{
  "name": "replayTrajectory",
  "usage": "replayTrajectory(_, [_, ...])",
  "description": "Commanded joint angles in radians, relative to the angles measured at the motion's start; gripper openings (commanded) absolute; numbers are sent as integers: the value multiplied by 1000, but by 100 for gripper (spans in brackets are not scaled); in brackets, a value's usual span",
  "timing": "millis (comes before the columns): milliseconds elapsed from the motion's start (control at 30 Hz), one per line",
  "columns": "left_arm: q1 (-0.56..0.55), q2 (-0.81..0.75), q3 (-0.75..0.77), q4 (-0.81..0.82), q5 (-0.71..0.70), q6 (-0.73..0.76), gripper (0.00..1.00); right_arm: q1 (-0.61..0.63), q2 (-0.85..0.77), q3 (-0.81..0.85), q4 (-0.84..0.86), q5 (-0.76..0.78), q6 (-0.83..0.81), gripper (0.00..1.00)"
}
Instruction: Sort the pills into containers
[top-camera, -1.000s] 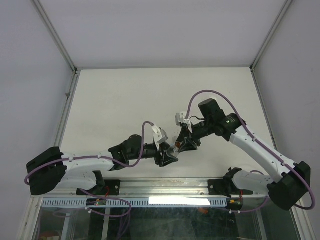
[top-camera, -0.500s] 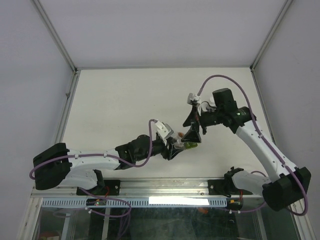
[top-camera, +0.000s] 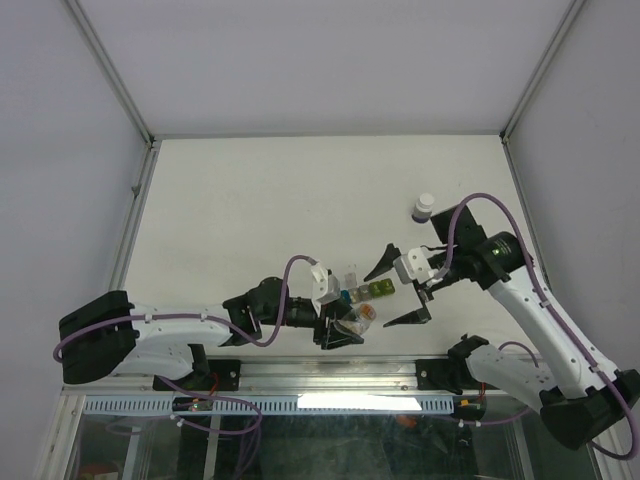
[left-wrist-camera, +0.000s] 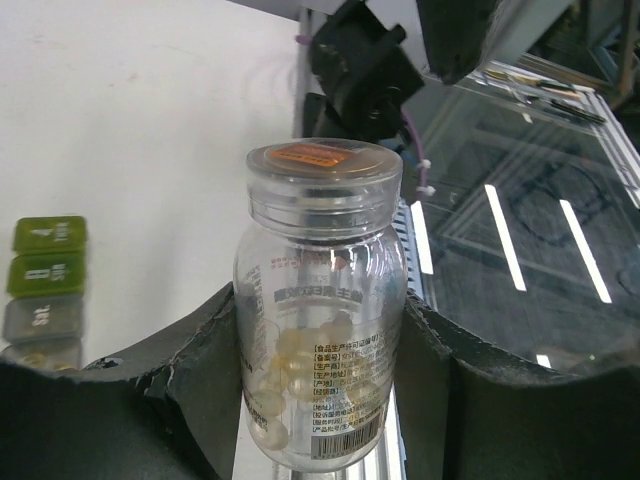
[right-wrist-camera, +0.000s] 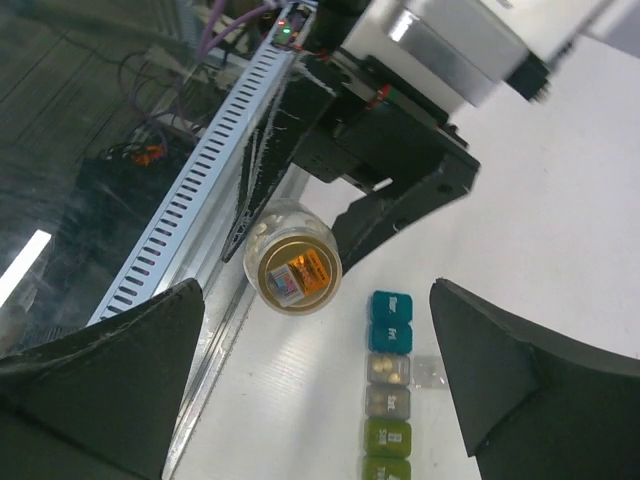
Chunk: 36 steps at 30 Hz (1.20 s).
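Note:
My left gripper (left-wrist-camera: 320, 385) is shut on a clear pill bottle (left-wrist-camera: 320, 300) with a sealed top, and pale round pills (left-wrist-camera: 300, 360) lie inside it. In the top view the bottle (top-camera: 357, 318) hangs near the table's front edge. The containers (top-camera: 366, 292), a strip of teal, grey and green cubes, lie just beyond it. In the right wrist view one grey compartment (right-wrist-camera: 388, 368) stands open with pills in it, its lid (right-wrist-camera: 431, 370) flipped aside. My right gripper (top-camera: 398, 291) is open, its fingers wide apart to the right of the strip, holding nothing.
A small white capped object (top-camera: 424, 207) stands on the table behind the right arm. The metal rail and slotted cable duct (right-wrist-camera: 200, 170) run along the near edge, right beside the bottle. Frame posts border the table at left and right.
My right gripper has opened and pulled back to the right, away from the bottle. My left gripper has carried the bottle down toward the near edge. The strip and the white object have come into view.

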<state>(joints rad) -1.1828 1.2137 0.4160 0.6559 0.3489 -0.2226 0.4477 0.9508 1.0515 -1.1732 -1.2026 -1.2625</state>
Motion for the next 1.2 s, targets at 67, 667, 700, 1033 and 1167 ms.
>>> replayTrajectory(67, [25, 23, 42, 94, 173, 14, 0, 91, 56, 12, -84, -29, -239, 96])
replayTrajectory(667, [62, 29, 1, 191, 179, -27, 0, 163, 91, -29, 14, -43, -158, 66])
replayTrajectory(700, [61, 31, 3, 190, 179, -27, 0, 166, 91, -30, 17, -46, -154, 64])
replayTrajectory(1033, [64, 42, 16, 180, 173, -35, 0, 190, 86, -47, 49, -46, -113, 56])
replayTrajectory(1167, [64, 41, 21, 175, 173, -37, 0, 196, 83, -52, 67, -34, -94, 50])
